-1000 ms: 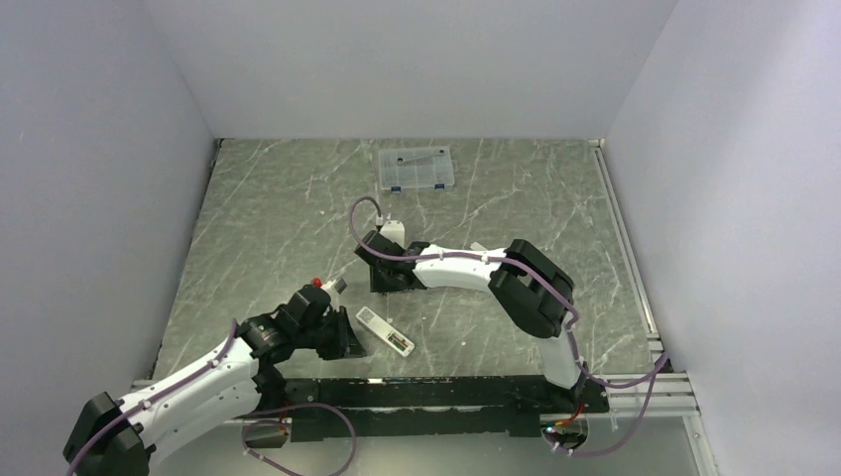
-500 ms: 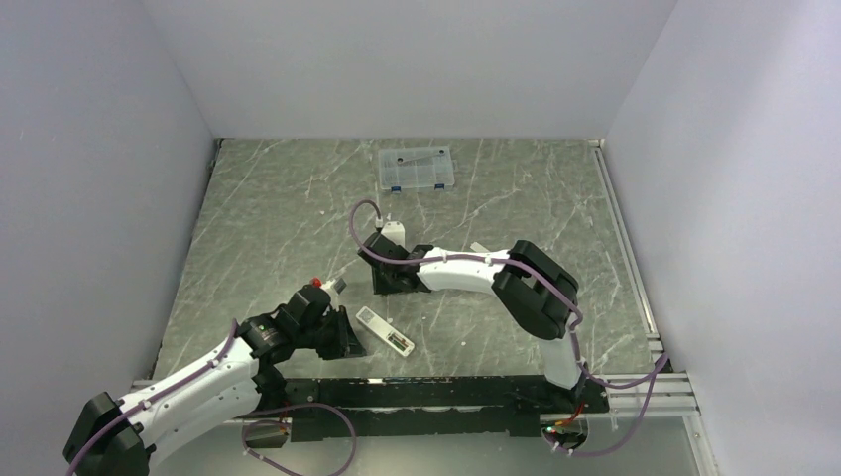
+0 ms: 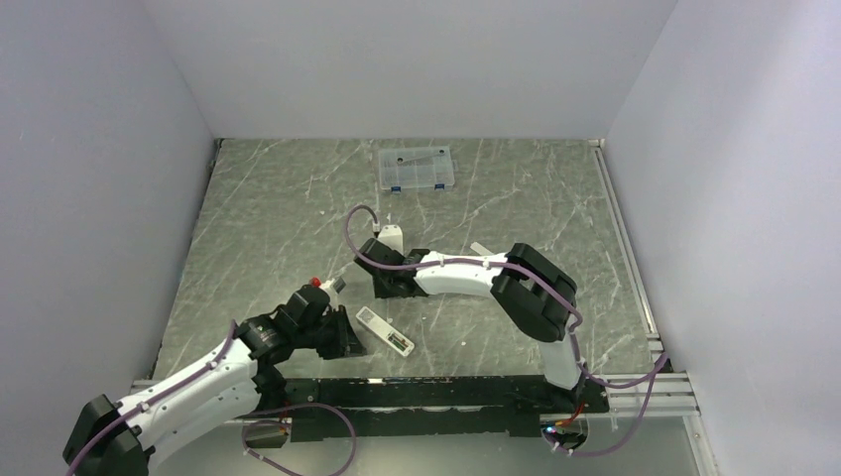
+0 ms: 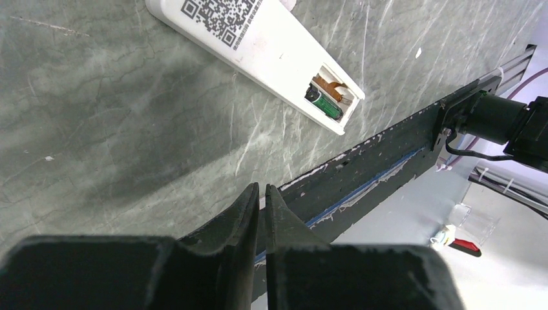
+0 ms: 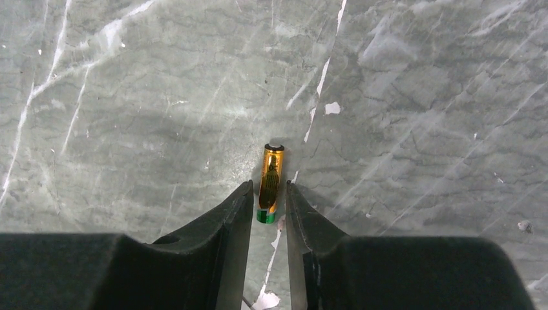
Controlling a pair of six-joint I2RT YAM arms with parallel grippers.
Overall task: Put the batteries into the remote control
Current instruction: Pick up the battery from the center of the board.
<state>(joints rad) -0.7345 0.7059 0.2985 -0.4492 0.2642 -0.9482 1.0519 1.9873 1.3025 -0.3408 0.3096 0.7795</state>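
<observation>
Your right gripper (image 5: 268, 191) straddles the copper-orange and green cylinder battery (image 5: 271, 169) lying on the grey marble table (image 5: 420, 129), jaws narrowly parted. Your left gripper (image 4: 262, 194) sits closed and empty near the slim white rectangular remote control (image 4: 258, 45). Close off-centre and the battery could roll away.

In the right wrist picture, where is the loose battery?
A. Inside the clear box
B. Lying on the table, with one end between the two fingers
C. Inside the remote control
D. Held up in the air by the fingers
B: the battery lies flat on the table, and its green end sits between the fingers of the right gripper.
</observation>
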